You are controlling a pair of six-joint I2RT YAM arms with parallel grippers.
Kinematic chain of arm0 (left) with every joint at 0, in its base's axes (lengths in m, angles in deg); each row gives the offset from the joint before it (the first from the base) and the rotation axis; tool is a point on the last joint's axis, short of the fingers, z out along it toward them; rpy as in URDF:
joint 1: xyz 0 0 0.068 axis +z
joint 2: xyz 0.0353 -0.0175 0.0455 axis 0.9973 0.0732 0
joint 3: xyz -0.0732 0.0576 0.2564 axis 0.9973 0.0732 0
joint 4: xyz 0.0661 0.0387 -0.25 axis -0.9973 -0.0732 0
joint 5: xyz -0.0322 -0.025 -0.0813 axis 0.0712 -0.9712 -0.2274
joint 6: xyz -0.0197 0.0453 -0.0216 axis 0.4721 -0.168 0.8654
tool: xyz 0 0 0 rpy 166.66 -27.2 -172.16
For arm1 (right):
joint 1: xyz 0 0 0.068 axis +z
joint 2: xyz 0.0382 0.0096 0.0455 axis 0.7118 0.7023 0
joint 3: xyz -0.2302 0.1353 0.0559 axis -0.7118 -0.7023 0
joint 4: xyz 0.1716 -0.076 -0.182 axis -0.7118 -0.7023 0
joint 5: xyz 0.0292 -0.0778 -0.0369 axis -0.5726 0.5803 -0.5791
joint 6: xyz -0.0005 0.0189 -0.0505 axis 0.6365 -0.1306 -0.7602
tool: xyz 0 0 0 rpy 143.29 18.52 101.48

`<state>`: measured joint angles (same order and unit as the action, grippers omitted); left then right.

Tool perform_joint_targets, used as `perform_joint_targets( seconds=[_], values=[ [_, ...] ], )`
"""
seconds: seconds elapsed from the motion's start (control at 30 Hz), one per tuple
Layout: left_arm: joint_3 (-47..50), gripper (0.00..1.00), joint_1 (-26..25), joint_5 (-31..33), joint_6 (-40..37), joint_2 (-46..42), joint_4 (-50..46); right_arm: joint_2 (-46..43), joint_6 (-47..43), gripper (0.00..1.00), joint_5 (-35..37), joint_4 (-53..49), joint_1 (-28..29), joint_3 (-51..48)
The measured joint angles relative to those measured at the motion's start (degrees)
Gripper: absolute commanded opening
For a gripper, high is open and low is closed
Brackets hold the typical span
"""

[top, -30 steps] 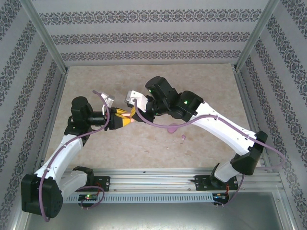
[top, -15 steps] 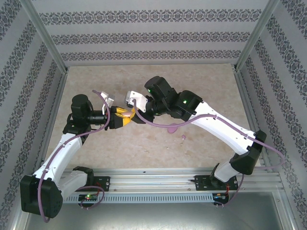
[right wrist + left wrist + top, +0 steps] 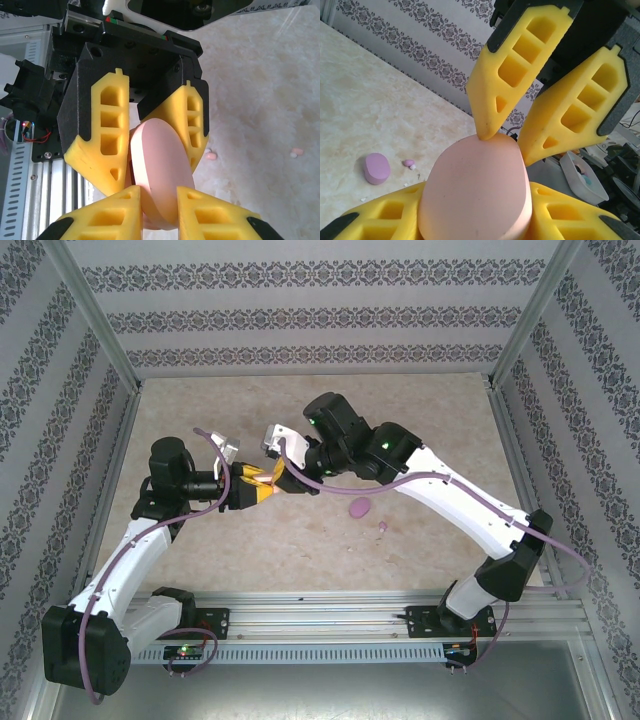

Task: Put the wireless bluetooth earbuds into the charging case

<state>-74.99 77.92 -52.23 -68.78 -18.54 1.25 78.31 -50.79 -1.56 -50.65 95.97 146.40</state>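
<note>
My left gripper (image 3: 262, 483) is shut on the pink oval charging case (image 3: 475, 195), held above the table's middle with its broad face showing in the left wrist view. My right gripper (image 3: 283, 476) meets it from the right. Its fingers (image 3: 120, 210) pinch the case's lid (image 3: 162, 165) at the far end, and a thin dark gap shows along the seam. One right fingertip (image 3: 487, 132) touches the case's tip. A purple case (image 3: 359, 507) lies on the table with a small purple earbud (image 3: 381, 528) beside it. Two pale pink earbuds (image 3: 211, 156) (image 3: 297, 151) lie on the table below.
Patterned walls and aluminium posts (image 3: 110, 350) enclose the beige table (image 3: 420, 420). The arm bases sit on a rail (image 3: 320, 618) at the near edge. A purple cable (image 3: 330, 490) hangs from the right arm near the purple case.
The right arm's cable has shifted slightly, so the purple case now lies uncovered below it. The left arm and pink case have stayed in place.
</note>
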Motion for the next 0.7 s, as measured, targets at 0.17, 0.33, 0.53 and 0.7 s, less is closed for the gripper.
perform_joint_targets(
  seconds=[0.17, 0.33, 0.53, 0.7],
  values=[
    [-0.02, 0.41, -0.33, -0.07, 0.04, 0.00, 0.00, 0.59, 3.54, 0.21, -6.60, 0.68, -3.21, 0.11],
    [-0.02, 0.42, -0.66, -0.20, 1.07, 0.00, 0.02, 1.14, 5.29, 0.23, -10.05, 1.09, -4.63, 0.22],
    [-0.02, 0.42, -0.66, -0.44, 3.91, 0.04, 1.31, 1.97, 6.29, 0.24, -12.39, 0.98, -5.16, 0.70],
    [-0.02, 0.42, -0.66, -0.48, 7.78, 0.85, 5.35, 2.80, 8.48, 0.24, -15.19, 1.73, -6.97, 1.66]
  ],
)
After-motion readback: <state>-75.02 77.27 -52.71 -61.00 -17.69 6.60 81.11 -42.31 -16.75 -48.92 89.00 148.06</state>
